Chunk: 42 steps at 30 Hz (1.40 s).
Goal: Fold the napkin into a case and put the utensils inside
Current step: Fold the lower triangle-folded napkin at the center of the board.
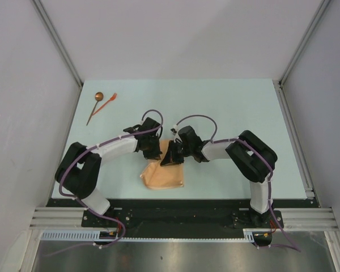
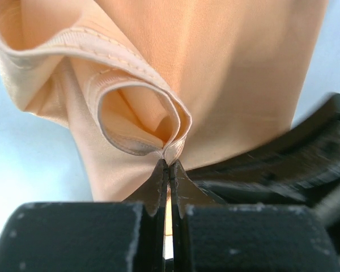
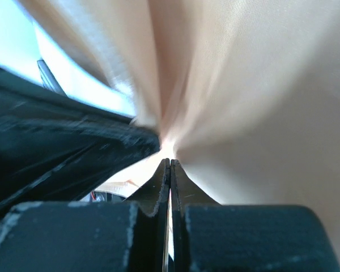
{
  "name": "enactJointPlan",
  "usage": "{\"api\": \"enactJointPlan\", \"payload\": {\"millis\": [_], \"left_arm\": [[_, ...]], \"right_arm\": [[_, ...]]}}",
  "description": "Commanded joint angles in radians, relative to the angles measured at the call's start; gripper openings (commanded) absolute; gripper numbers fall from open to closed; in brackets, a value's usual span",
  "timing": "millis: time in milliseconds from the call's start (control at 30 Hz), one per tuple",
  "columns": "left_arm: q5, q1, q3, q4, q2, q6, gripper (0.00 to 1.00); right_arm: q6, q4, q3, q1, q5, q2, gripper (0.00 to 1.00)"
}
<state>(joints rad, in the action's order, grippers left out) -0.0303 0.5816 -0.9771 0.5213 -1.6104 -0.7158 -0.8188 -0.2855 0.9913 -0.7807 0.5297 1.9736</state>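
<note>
Left gripper (image 2: 169, 165) and right gripper (image 3: 170, 162) each clamp tight on the napkin (image 1: 163, 177), bunched between the arms: the folding step. Next, seemingly, laying the fold flat and even; spoon (image 1: 95, 107) and fork (image 1: 109, 102) lie far-left.

The table (image 1: 232, 102) is pale blue-green. Plain grey-white walls stand around it: a back wall (image 1: 181, 34), a left wall (image 1: 17, 113) and a right wall (image 1: 328, 124). A silver metal post (image 1: 56, 39) runs along the back left corner. A silver rail (image 1: 306, 216) lies at the table's near edge, with a shiny steel sheet (image 1: 181, 255) just below. The light is soft and even.
</note>
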Motion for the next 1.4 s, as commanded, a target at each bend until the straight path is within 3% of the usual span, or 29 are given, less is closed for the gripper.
{"api": "enactJointPlan", "payload": {"millis": [0, 433, 667, 1167, 1333, 1367], "left_arm": [[0.013, 0.008, 0.012, -0.041, -0.006, -0.03, 0.0], [-0.013, 0.011, 0.081, -0.176, -0.036, -0.057, 0.0], [-0.029, 0.011, 0.156, -0.273, -0.006, -0.086, 0.0], [-0.031, 0.009, 0.169, -0.254, -0.006, -0.099, 0.0], [-0.028, 0.011, 0.17, -0.238, 0.02, -0.103, 0.1], [-0.029, 0.011, 0.17, -0.234, 0.027, -0.103, 0.19]], "right_arm": [[0.079, 0.118, -0.013, 0.006, -0.069, -0.093, 0.0], [0.138, 0.111, -0.046, 0.087, -0.074, -0.114, 0.0], [0.139, 0.074, 0.053, 0.103, -0.007, -0.059, 0.0], [0.087, 0.022, 0.216, 0.097, 0.042, 0.12, 0.0], [0.133, 0.037, 0.214, 0.1, 0.024, 0.157, 0.0], [0.138, 0.034, 0.21, 0.104, 0.03, 0.163, 0.0]]}}
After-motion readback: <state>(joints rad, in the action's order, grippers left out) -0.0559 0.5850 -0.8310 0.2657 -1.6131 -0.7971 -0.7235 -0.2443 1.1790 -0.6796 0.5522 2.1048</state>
